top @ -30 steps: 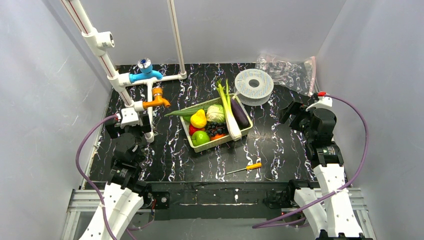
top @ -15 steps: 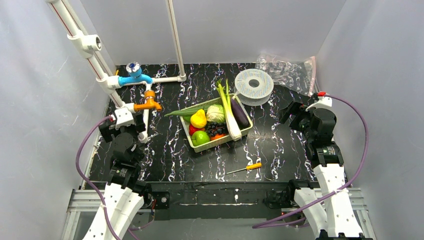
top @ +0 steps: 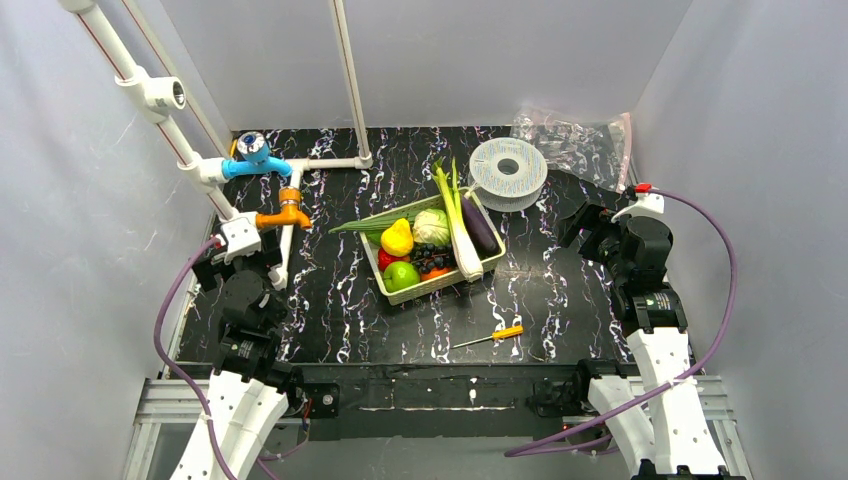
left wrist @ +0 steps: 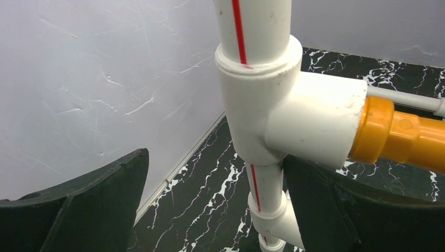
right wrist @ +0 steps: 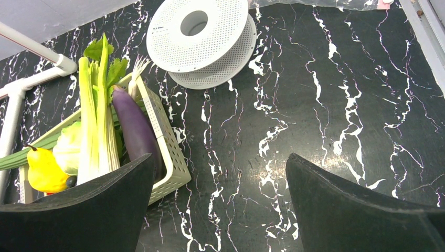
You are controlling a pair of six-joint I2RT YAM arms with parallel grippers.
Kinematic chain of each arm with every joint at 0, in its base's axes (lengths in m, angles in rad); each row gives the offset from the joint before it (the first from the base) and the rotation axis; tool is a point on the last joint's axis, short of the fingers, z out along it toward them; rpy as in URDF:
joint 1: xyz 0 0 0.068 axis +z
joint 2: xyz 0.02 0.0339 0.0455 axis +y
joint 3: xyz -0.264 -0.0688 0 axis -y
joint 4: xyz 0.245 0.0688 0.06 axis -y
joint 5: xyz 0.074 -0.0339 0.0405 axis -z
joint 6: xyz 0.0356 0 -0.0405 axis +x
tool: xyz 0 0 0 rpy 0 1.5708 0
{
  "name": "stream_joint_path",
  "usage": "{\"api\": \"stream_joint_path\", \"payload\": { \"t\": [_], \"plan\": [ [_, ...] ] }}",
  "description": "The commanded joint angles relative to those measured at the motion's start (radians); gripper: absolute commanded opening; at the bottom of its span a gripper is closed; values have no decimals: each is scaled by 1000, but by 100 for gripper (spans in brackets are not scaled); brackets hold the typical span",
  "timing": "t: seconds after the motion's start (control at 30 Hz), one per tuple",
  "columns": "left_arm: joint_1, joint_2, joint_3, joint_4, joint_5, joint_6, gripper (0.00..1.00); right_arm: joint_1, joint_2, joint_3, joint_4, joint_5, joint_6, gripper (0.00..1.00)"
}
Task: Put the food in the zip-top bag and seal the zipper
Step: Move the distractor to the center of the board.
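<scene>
The food lies in a pale-green basket (top: 487, 262) mid-table: a leek (top: 455, 215), a purple eggplant (top: 480, 228), a yellow pear (top: 397, 238), a cabbage (top: 432, 227) and a green apple (top: 401, 275). The right wrist view shows the leek (right wrist: 97, 121) and eggplant (right wrist: 135, 128) too. The clear zip-top bag (top: 570, 140) lies flat at the back right, its pink zipper (top: 626, 140) along the right edge. My left gripper (top: 240, 262) is open around a white pipe (left wrist: 265, 184), whose tee touches the right finger. My right gripper (top: 590, 228) hangs open and empty over bare table right of the basket.
A white pipe frame (top: 215, 165) with a blue valve (top: 250, 155) and an orange valve (top: 283, 215) leans at the left. A grey spool (top: 508, 172) sits behind the basket. A yellow-handled screwdriver (top: 490, 337) lies near the front edge. Grey walls close in three sides.
The pipe frame and its valves have swung to the left, and my left gripper has moved left with it. The right arm has not moved.
</scene>
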Motion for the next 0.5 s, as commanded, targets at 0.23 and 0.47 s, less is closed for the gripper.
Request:
{"api": "stream_joint_path", "payload": {
  "t": [0.23, 0.47],
  "plan": [
    [22, -21, 63, -71, -119, -70, 99, 1, -11, 1, 36, -3, -1, 100],
    [-8, -61, 260, -480, -79, -329, 100, 1, -8, 3, 39, -1, -1, 100]
  ]
}}
